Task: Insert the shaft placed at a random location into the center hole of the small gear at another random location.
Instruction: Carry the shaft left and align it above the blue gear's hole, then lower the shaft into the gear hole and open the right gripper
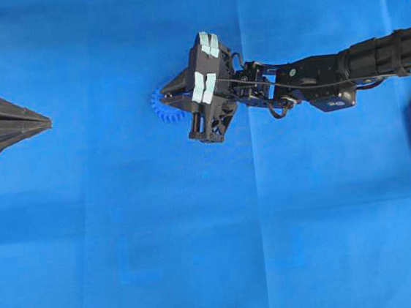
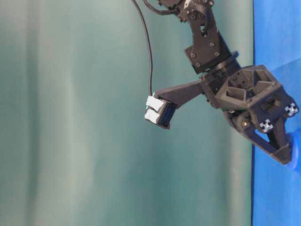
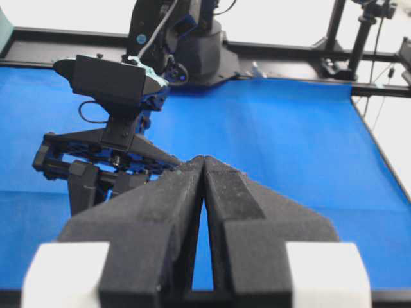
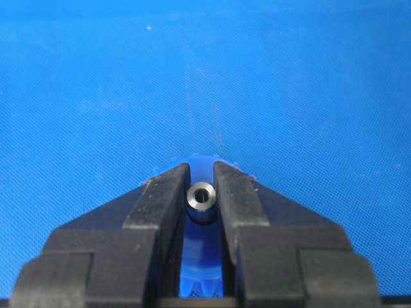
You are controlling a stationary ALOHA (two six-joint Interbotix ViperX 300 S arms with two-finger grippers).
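While our right gripper (image 4: 201, 192) clamps the shaft (image 4: 201, 196) over the small gear (image 1: 165, 108), our left gripper (image 3: 204, 168) sits closed at nine o'clock; center hole hidden.

You are looking at the right gripper (image 4: 201, 192) sitting over the small gear (image 1: 165, 108) near the middle of the cloth (image 1: 199, 235) — the shaft (image 4: 201, 196) standing between its fingertips, above the gear. The left gripper (image 1: 44, 124) is resting well apart, at the left edge.

Bright blue worktop (image 1: 127, 243) everywhere, small gear (image 1: 164, 111) nearly the same blue. Shaft (image 4: 201, 196) is shiny silver-grey, right gripper (image 4: 201, 192) matte black, teal backdrop (image 2: 70, 117) frame-left.
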